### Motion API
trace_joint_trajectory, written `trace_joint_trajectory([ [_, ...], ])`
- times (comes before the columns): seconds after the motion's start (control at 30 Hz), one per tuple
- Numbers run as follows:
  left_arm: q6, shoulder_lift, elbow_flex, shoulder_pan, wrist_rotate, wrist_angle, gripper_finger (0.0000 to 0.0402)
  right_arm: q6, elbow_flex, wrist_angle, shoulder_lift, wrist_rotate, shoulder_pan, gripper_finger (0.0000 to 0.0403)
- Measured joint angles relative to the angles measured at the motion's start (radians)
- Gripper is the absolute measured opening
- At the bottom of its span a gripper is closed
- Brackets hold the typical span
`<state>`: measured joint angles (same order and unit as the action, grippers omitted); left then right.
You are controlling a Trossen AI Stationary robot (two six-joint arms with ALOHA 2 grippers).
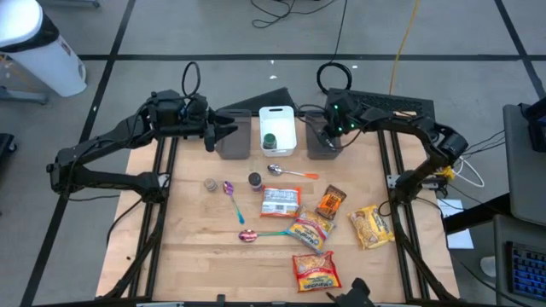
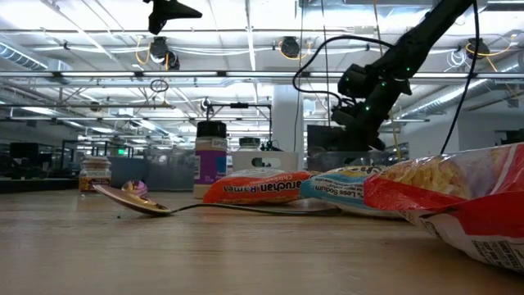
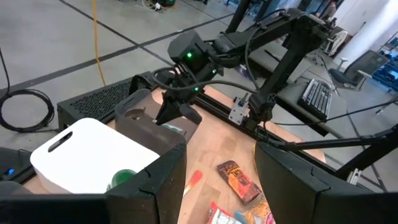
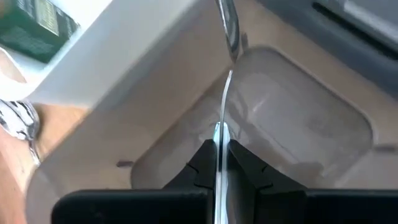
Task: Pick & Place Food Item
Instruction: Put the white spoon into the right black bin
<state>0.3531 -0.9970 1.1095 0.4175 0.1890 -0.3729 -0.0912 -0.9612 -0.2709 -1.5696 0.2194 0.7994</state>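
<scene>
Pale wood forms the table [image 1: 188, 247], which carries three bins along its far edge: a grey bin [image 1: 235, 141] on the left, a white bin [image 1: 277, 128] in the middle with a green-labelled item [image 1: 270, 141] inside, and a second grey bin [image 4: 298, 130] on the right.

The right gripper [image 4: 219, 163] hangs over that right-hand grey bin. Its two dark fingers are pressed together on the thin handle of a metal spoon [image 4: 225, 74], which points away from the fingers across the bin's opening, its bowl near the wall of the white bin beside it.

The left gripper [image 1: 223, 130] is raised above the left grey bin, its fingers [image 3: 158, 186] spread apart with nothing between them.

On the open wood nearer the front lie the food items: a white and red ramen packet [image 1: 280, 201], an orange snack bar [image 1: 331, 203], a yellow noodle packet [image 1: 309, 230], a yellow bag [image 1: 372, 226] to the right, and a red noodle packet [image 1: 316, 271] closest to the front edge. Two small jars [image 1: 210, 185] stand well apart left of the packets. A purple spoon [image 1: 231, 196], a teal-handled spoon [image 1: 260, 234] and an orange-handled spoon [image 1: 290, 172] lie loose among them
</scene>
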Motion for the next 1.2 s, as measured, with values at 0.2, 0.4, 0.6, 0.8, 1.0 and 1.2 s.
trace_joint_trajectory([
  [0.2, -0.008, 0.0, 0.0, 0.001, -0.006, 0.0, 0.02, -0.001, 0.0, -0.012, 0.0, -0.016, 0.005, 0.0007],
  [0.4, -0.009, 0.0, 0.0, 0.01, -0.008, 0.0, 0.02, -0.001, 0.0, -0.023, 0.0, -0.04, 0.006, 0.0007],
  [0.6, -0.01, 0.0, 0.0, 0.01, -0.008, 0.001, 0.02, -0.014, 0.001, -0.029, -0.043, -0.036, 0.006, 0.0007],
  [0.8, -0.009, 0.0, 0.0, 0.01, -0.008, 0.001, 0.02, -0.028, 0.001, -0.028, -0.07, -0.034, 0.006, 0.0007],
  [1.0, -0.008, 0.0, 0.0, 0.01, -0.008, 0.001, 0.02, -0.028, 0.001, -0.031, -0.078, -0.035, 0.006, 0.0007],
  [1.2, -0.008, 0.0, 0.0, 0.01, -0.008, 0.001, 0.02, -0.028, 0.001, -0.033, -0.078, -0.036, 0.006, 0.0008],
])
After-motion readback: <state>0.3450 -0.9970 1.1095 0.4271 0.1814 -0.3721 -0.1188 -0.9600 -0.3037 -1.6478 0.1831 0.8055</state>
